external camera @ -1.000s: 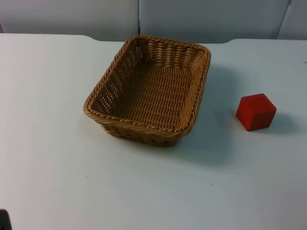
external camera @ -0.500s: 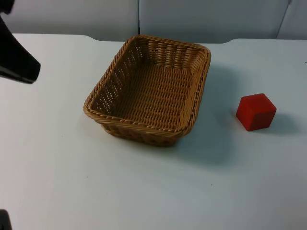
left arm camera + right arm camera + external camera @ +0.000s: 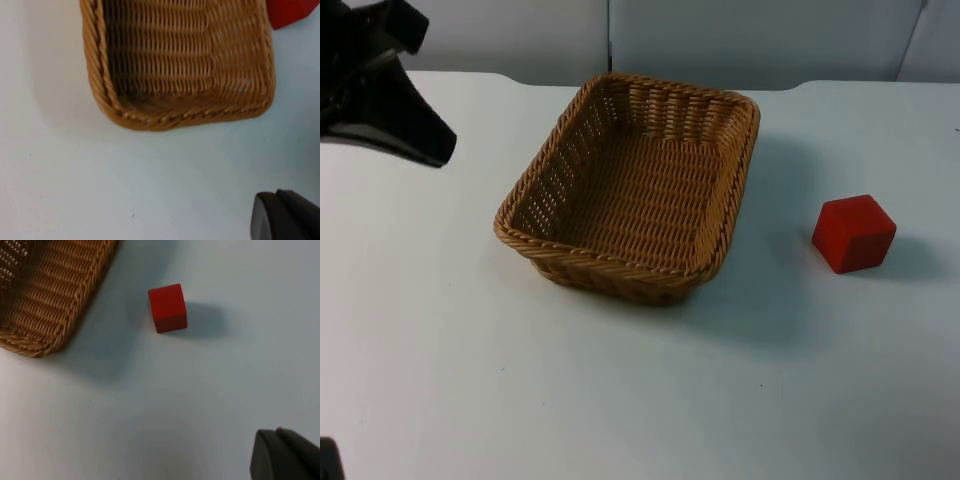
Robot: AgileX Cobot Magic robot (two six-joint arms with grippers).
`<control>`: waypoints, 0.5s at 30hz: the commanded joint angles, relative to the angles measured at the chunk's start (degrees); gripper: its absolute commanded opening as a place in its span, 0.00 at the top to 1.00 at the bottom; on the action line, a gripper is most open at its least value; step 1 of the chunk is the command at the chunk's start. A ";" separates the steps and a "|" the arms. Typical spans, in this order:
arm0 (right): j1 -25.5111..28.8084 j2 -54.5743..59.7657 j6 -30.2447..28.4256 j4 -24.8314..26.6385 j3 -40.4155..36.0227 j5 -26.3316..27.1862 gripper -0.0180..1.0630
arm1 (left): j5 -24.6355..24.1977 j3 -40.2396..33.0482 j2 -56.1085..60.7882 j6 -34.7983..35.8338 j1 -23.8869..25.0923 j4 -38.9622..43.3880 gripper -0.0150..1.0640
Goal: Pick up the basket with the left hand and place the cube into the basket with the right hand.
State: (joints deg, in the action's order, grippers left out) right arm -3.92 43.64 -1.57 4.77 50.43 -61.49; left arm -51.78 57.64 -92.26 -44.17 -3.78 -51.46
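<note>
You have a white table top (image 3: 620,400) ending at the grey partition wall (image 3: 740,35). A woven basket (image 3: 635,185) sits on it near the middle. A red cube (image 3: 853,233) rests on it to the right, apart from the basket.

Left arm's black gripper (image 3: 390,125) over the surface's far left part, raised, tilted down toward the middle. Finger spread not discernible. One black fingertip (image 3: 285,455) of the right gripper visible.
</note>
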 commanded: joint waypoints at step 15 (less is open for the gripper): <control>-0.05 -0.23 0.11 1.77 0.42 -0.05 0.99 | -2.91 3.80 -0.30 4.69 0.16 10.49 0.65</control>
State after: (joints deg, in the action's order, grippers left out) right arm -3.92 43.64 -1.57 6.15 50.43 -61.58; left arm -54.01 61.25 -92.47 -42.12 -3.78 -44.92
